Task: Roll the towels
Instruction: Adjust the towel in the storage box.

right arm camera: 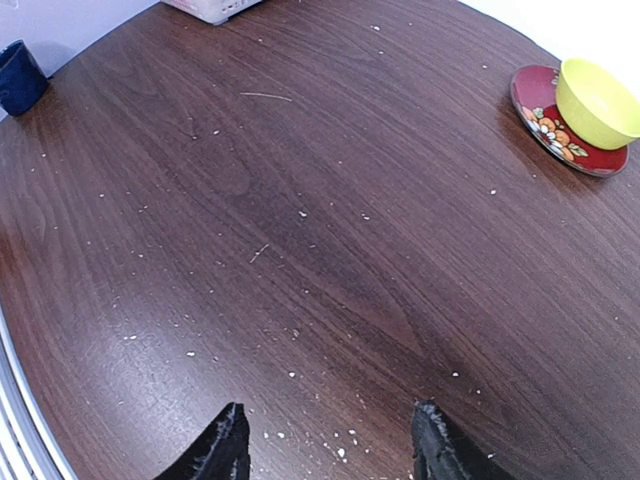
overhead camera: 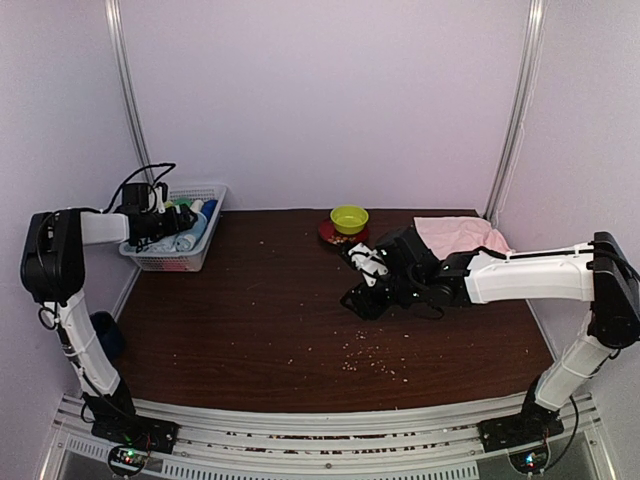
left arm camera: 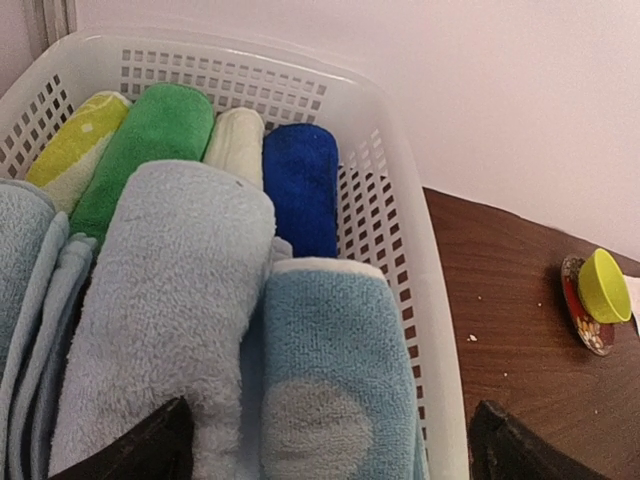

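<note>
A pale pink towel [overhead camera: 455,235] lies flat at the table's back right, just behind my right arm. A light blue towel with a white patch [left arm camera: 335,350] lies rolled in the white mesh basket [left arm camera: 400,180], pressed against a larger pale blue roll [left arm camera: 170,290]. My left gripper [left arm camera: 328,420] hangs open just above these rolls, its jaws wide apart and gripping nothing; the top view shows the left gripper [overhead camera: 160,222] over the basket [overhead camera: 185,262]. Over the bare middle of the table, my right gripper [right arm camera: 330,410] is open and empty, also seen as the right gripper [overhead camera: 362,280] from above.
Green [left arm camera: 150,130], dark blue [left arm camera: 300,180], cream [left arm camera: 235,135] and yellow-green [left arm camera: 75,145] rolls fill the basket's far end. A yellow-green bowl [right arm camera: 595,100] sits on a red plate [right arm camera: 545,120] at the back centre. Crumbs dot the wood. A dark blue object [right arm camera: 18,78] sits at the left edge.
</note>
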Motion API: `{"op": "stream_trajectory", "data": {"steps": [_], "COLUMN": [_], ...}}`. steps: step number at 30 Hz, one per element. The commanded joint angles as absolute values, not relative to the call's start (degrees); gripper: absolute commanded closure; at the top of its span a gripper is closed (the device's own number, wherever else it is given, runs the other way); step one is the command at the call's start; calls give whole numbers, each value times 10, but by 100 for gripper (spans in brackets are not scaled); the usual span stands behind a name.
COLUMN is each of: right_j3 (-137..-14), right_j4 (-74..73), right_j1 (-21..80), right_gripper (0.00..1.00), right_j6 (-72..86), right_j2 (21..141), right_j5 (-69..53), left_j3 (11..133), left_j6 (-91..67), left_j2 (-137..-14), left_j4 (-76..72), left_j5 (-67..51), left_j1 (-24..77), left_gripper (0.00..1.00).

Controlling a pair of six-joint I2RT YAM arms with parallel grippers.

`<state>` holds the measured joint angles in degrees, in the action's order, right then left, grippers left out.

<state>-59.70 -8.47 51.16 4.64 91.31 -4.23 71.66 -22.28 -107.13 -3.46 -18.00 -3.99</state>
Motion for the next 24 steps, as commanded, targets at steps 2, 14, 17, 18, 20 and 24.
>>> {"op": "stream_trajectory", "data": {"steps": [2, 14, 17, 18, 20, 24], "right_j3": [-603, -573, -574, -575, -584, -633], "right_j4": [-95, -68, -56, -53, -51, -89], "right_j1": [517, 484, 447, 432, 400, 322], "right_gripper": [41, 0, 0, 0, 0, 3], "right_j6": [39, 45, 82, 91, 106, 142], "right_j2": [898, 823, 813, 813, 820, 879], "right_j5": [20, 268, 281, 280, 280, 273], "left_j3": [729, 782, 780, 780, 769, 656], "left_j6": [-242, -189, -175, -174, -174, -212], "left_j2": [-1018, -885, -860, -854, -833, -756], "left_j4": [-23, 115, 160, 176, 194, 116], "left_j5": [-151, -4, 56, 81, 106, 36], "left_j1": [-41, 36, 93, 112, 138, 145], "left_gripper": [2, 2, 2, 2, 2, 2]}}
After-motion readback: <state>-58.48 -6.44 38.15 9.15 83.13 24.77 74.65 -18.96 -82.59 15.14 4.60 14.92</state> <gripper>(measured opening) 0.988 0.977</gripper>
